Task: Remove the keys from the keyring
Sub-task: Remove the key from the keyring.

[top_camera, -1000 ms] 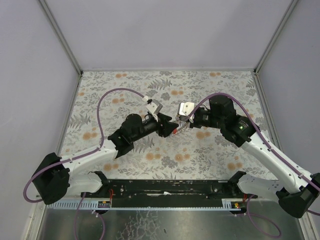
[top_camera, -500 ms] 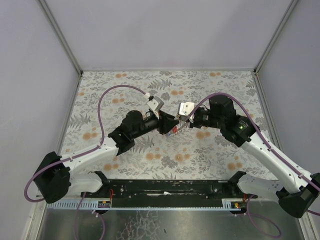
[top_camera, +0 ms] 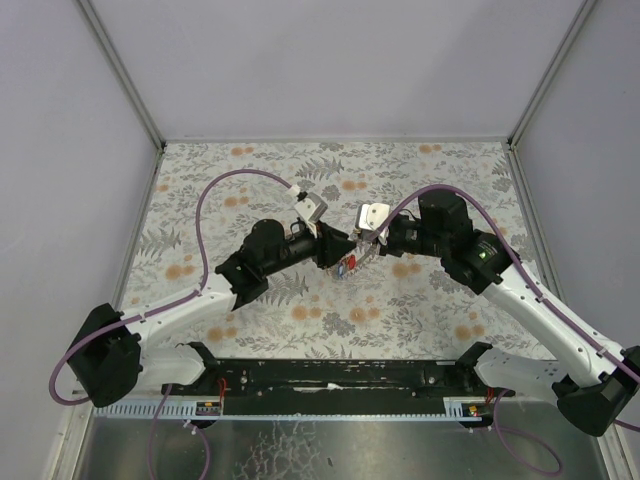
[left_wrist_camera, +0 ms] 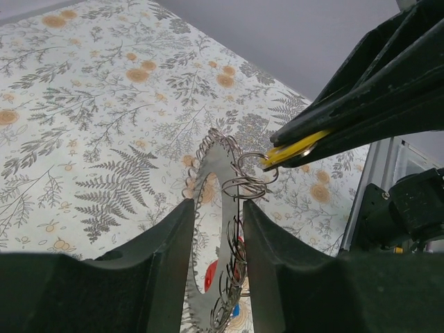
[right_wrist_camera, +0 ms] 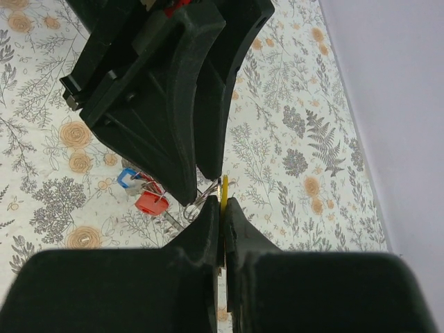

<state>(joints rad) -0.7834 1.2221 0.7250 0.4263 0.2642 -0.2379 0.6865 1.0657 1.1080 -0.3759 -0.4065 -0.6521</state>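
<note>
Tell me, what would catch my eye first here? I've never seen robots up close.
Over the middle of a flowered table, the left fingers are closing on a grey coiled keyring on edge, and the right fingers pinch a yellow key at its rim. A red key and a blue key hang close by the left fingers.

Keyring (left_wrist_camera: pixel 223 161) dead centre of the left wrist view, standing on edge: flat grey metal, coiled wire looping along its rim, between the left gripper's closing fingers. A yellow key (left_wrist_camera: pixel 295 149) sticks out to the upper right, pinched tight by the right gripper (right_wrist_camera: pixel 222 202). The red key (left_wrist_camera: pixel 210 275) and the blue key (left_wrist_camera: pixel 236 310) hang low on the ring, at the bottom centre of the frame.
</note>
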